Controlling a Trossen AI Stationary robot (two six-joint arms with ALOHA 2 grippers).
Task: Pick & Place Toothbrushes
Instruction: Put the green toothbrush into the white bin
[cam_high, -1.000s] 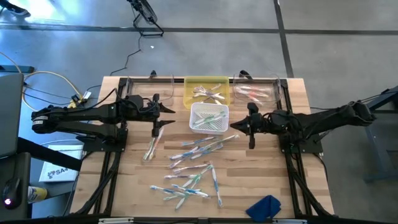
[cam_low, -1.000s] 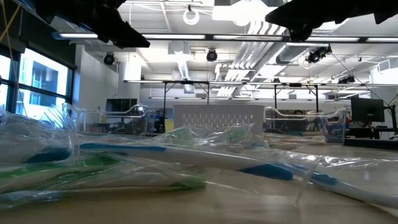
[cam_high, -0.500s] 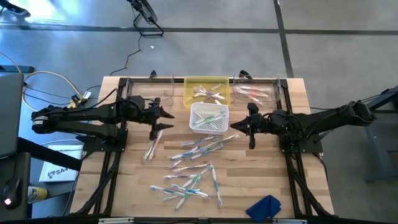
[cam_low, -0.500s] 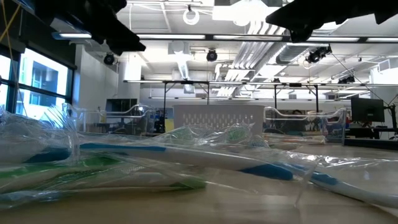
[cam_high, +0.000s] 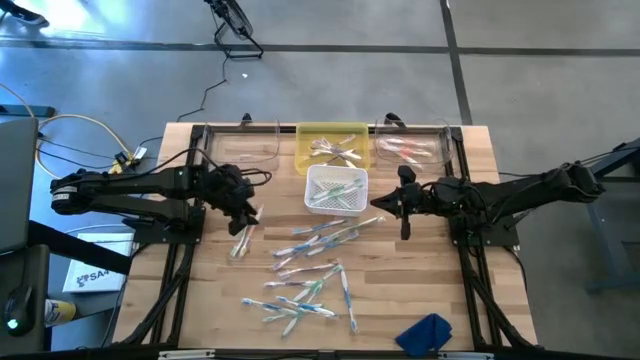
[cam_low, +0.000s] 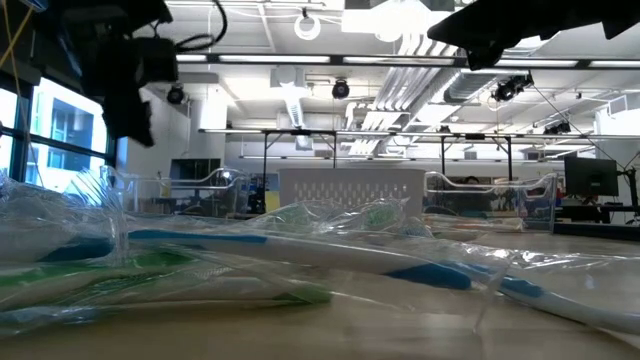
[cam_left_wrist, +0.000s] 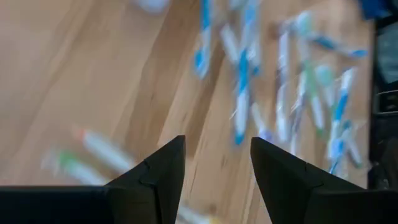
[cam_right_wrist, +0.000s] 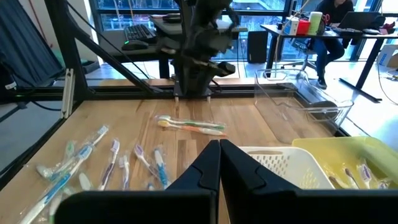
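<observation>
Left gripper (cam_high: 247, 212), jaws part open, empty, apparently pointing down: lower squarely astride the toothbrush pair (cam_high: 241, 240) at six o'clock; right gripper (cam_high: 378, 201) closed, idle.

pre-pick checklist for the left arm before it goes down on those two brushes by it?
1. Left gripper open: ok, fingers apart.
2. Target present: ok, pair of toothbrushes lies on the table just below the gripper in the high view.
3. Target clear of the main scattered toothbrushes: ok, apart.
4. Right gripper out of the way: ok, shut, beside the white basket.
5. Alignment over the target: cannot tell, wrist view blurred.
6. Clear bin unobstructed: ok.
</observation>
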